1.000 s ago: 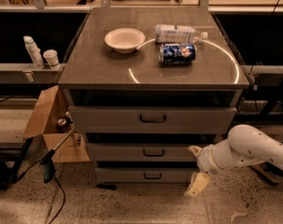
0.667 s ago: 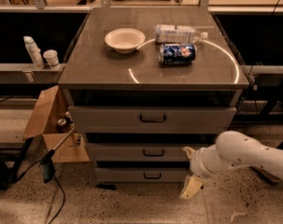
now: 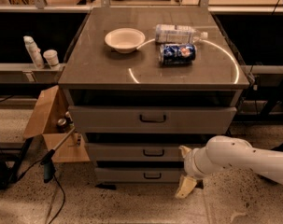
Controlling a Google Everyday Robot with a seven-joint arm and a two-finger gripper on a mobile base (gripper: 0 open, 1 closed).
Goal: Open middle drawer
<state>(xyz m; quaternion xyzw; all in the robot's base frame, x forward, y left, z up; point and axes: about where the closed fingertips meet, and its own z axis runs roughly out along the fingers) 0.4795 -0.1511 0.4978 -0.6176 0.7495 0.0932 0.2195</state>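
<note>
At 5 o'clock in the camera view, entry one: my gripper [image 3: 180, 171], carried on my white arm [image 3: 234, 157], which reached in from 3 o'clock. The jaws stood apart, one finger up near the middle drawer's front and one hanging down toward the floor, with nothing between them.

Entry two: the middle drawer [image 3: 122, 152], second of three grey fronts in the cabinet [image 3: 99, 69], was shut flush. Its small dark handle [image 3: 153, 152] sat at about 10 o'clock from my gripper, near but not touched. The top drawer [image 3: 108, 119] lay at 12 o'clock of it and the bottom drawer [image 3: 122, 174] at 6 o'clock, both closed.

Entry three, on the cabinet top: a pale bowl [image 3: 124, 39], a clear bottle [image 3: 177, 33] on its side, and a blue can [image 3: 177, 53] lying at its 6 o'clock.

Entry four, at 9 o'clock: a cardboard box [image 3: 44, 120] against the cabinet's side.

Change noted: over the last second my gripper had slid from further out at 3 o'clock toward 9 o'clock, along the drawer fronts, closing on the handle. I judged this to be the approach stage, with no grasp made and no pull begun. The remaining need was to line the jaws up over the bar.
</note>
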